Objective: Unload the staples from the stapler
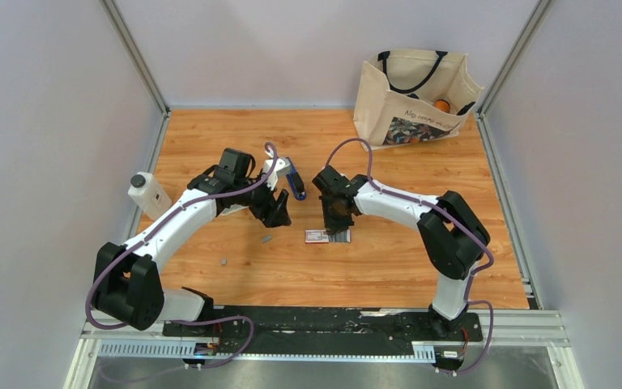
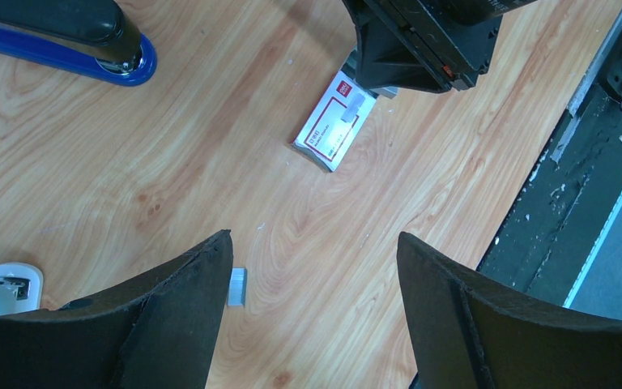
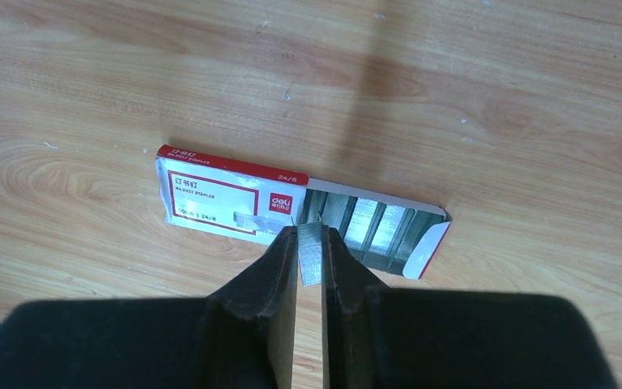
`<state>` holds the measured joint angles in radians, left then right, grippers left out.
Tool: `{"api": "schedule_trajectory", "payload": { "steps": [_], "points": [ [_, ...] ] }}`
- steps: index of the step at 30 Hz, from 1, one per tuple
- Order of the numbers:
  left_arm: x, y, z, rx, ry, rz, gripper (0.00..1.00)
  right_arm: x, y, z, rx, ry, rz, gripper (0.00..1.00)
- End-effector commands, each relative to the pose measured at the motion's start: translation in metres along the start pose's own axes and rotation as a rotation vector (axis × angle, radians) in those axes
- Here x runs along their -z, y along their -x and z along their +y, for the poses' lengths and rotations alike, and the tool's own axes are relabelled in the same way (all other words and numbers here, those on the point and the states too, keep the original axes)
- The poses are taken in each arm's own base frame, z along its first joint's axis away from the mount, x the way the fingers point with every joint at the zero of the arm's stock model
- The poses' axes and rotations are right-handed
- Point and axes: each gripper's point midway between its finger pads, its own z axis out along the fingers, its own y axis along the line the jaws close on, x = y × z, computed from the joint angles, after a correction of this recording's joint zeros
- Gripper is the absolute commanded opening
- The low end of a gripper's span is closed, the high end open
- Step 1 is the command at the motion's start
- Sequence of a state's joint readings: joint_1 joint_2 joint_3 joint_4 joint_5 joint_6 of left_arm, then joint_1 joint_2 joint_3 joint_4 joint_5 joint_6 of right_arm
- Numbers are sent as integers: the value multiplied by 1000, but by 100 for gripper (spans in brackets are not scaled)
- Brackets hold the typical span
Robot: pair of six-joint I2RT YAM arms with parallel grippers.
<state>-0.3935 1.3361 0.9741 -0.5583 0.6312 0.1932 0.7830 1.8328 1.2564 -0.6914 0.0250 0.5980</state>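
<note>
The blue stapler [image 1: 295, 183] with its black top lies on the wooden table between the two arms; it also shows at the top left of the left wrist view [image 2: 65, 40]. My right gripper [image 3: 311, 235] is shut on a short grey strip of staples [image 3: 311, 253], held over the open end of the red-and-white carton [image 3: 227, 194]. My left gripper [image 2: 314, 239] hangs open over bare wood with nothing between its fingers. One loose strip of staples [image 2: 237, 287] lies on the table by its left finger. Two small grey strips [image 1: 266, 239] [image 1: 223, 261] lie on the table near the left arm.
The carton [image 1: 328, 236] holds several more rows of staples in its open half. A beige tote bag [image 1: 411, 97] stands at the back right. A white bottle [image 1: 147, 194] stands by the left wall. A black rail [image 2: 567, 162] runs along the table's near edge.
</note>
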Motion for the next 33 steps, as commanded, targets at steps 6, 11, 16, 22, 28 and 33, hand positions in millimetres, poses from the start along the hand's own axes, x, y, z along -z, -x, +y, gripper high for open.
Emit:
{"api": "schedule_trajectory", "payload": {
  "steps": [6, 11, 16, 22, 28, 33],
  "points": [
    [7, 10, -8, -64, -14, -41, 82, 22, 7, 3, -2, -2, -57, 12],
    [7, 10, -8, -61, -17, -41, 82, 23, 7, -4, 2, -69, -77, 12],
    [7, 10, -8, -65, -14, -42, 82, 24, 4, 4, 45, -67, -98, 22],
    [7, 9, -8, -64, -15, -38, 82, 22, 3, 6, 56, -58, -94, 25],
    [8, 10, -8, -69, -14, -41, 82, 18, 2, 8, 60, -54, -77, 25],
    [8, 8, -7, -73, -7, -35, 82, 16, -1, 8, 67, -52, -68, 23]
  ]
}}
